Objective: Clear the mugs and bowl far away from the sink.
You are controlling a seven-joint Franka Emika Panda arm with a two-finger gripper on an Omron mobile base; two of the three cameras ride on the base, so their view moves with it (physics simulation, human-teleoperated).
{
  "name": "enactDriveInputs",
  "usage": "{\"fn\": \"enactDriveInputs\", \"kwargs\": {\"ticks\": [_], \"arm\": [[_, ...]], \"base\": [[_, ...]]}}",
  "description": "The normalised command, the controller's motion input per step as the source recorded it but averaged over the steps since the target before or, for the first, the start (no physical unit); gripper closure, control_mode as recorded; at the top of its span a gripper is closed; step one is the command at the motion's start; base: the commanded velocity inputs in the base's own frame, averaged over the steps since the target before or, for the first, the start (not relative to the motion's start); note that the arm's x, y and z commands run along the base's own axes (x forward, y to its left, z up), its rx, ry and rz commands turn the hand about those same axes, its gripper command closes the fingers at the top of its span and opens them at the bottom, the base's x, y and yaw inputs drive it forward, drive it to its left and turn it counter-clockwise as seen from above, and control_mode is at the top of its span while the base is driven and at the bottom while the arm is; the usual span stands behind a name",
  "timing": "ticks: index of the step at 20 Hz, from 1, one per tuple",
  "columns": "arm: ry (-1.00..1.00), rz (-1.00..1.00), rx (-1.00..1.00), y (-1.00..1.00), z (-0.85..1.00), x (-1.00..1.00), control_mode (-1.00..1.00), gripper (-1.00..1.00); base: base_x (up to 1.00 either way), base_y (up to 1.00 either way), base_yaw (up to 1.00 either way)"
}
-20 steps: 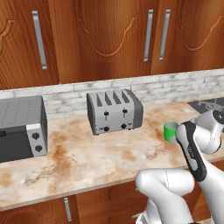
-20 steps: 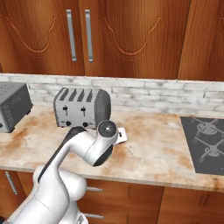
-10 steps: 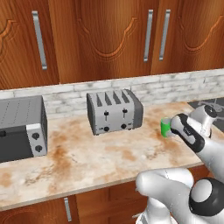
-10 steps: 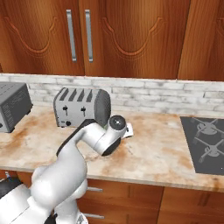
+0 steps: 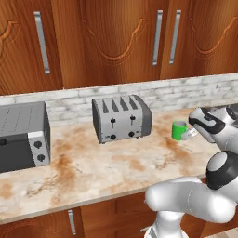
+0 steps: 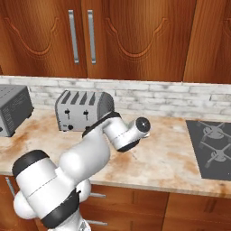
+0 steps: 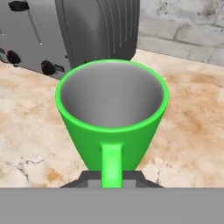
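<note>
The pincer [image 7: 112, 181] was nearly closed on the handle of the green mug [image 7: 112, 114] (its mouth empty), holding it upright over the counter [image 5: 116, 169]. Beyond the mug stood the toaster [image 5: 121, 118], close by. Bare counter lay open to either side, with the brick wall [image 7: 183, 30] behind.

The arm reaches far forward, its claw [image 7: 112, 181] closed to a narrow gap.

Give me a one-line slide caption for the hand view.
Gripper shut on the green mug's handle, toaster just beyond on the counter.
</note>
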Motion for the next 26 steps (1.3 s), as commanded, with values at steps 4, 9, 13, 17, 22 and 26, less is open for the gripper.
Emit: {"fn": "enactDriveInputs", "kwargs": {"ticks": [4,9,13,17,22,26], "arm": [[0.00,0.04,0.00,-0.05,0.00,0.34,-1.00,1.00],[0.01,0.00,0.00,0.00,0.00,0.40,-1.00,1.00],[0.00,0.00,0.00,0.00,-0.01,0.25,-1.00,1.00],[0.00,0.00,0.00,0.00,-0.09,0.15,-1.00,1.00],[0.00,0.00,-0.01,0.00,-0.22,0.22,-1.00,1.00],[-0.05,0.00,-0.01,0.00,-0.27,0.18,-1.00,1.00]], "base": [[0.00,0.00,0.00],[0.00,0.00,0.00],[0.00,0.00,0.00],[0.00,0.00,0.00],[0.00,0.00,0.00],[0.00,0.00,0.00]]}}
